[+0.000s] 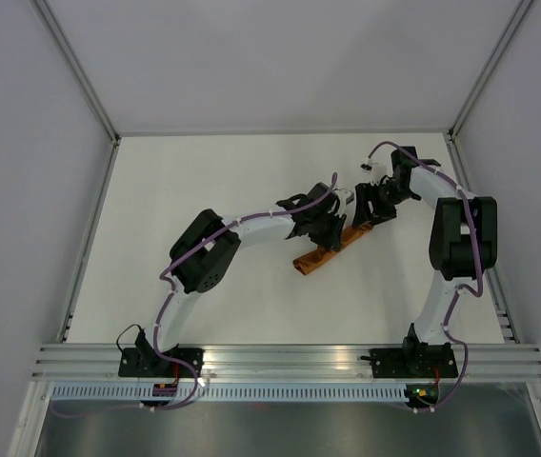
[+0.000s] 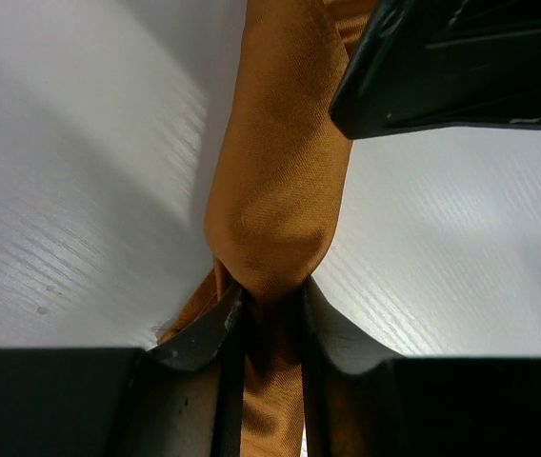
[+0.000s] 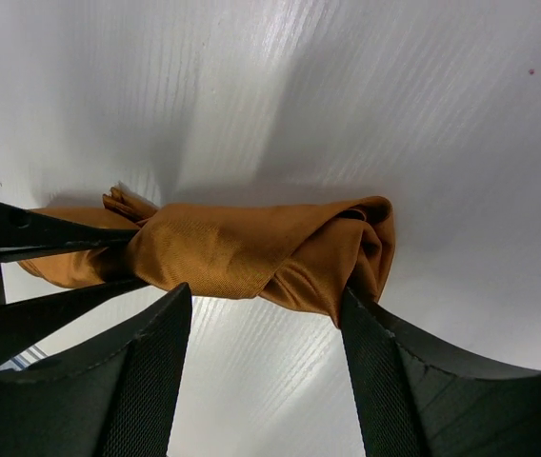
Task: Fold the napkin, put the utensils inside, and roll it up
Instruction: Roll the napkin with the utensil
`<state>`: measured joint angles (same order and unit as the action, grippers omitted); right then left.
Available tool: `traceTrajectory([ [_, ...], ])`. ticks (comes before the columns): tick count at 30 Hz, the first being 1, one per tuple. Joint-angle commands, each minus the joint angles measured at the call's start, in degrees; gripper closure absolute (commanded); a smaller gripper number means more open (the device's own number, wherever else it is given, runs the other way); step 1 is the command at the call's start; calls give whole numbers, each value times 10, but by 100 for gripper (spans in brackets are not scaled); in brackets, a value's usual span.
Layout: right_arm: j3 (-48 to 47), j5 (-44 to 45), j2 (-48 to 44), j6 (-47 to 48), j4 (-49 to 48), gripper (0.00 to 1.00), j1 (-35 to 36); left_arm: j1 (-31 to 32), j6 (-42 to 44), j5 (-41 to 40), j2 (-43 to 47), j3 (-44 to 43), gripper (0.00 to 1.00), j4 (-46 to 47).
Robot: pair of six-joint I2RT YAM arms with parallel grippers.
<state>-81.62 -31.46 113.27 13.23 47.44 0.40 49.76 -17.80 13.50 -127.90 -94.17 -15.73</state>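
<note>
The rust-brown cloth napkin (image 1: 316,259), rolled into a slim bundle, lies slantwise on the white table (image 1: 204,181). The left gripper (image 2: 270,303) is closed narrowly, pinching the roll near its middle. The right gripper (image 3: 266,300) stands spread wide at the roll's far end, with one finger (image 3: 375,362) touching the cloth.

The rolled napkin (image 3: 251,249) lies on the table (image 3: 347,95), touching the spread right gripper (image 3: 265,303).
</note>
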Motion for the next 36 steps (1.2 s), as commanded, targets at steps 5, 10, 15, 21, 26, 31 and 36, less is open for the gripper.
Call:
traceTrajectory([
  [5,-12,66,-85,-57,-13,30,-18,5,-38,-37,-40,5,76,-34],
  [10,-6,67,-97,-63,1,28,-20,7,-50,-35,-41,4,75,-31],
  [15,16,57,-82,-66,18,28,-21,11,-60,-37,-42,5,72,-20],
  [21,28,42,-53,-100,2,28,-18,16,-74,-35,-46,0,71,-7],
  [26,38,42,-40,-121,-18,28,-9,18,-94,-41,-45,-2,70,4],
  [31,59,49,-34,-148,-42,28,18,20,-111,-44,-49,-3,69,21],
  [36,68,59,-20,-168,-67,28,31,20,-113,-44,-52,-4,67,24],
])
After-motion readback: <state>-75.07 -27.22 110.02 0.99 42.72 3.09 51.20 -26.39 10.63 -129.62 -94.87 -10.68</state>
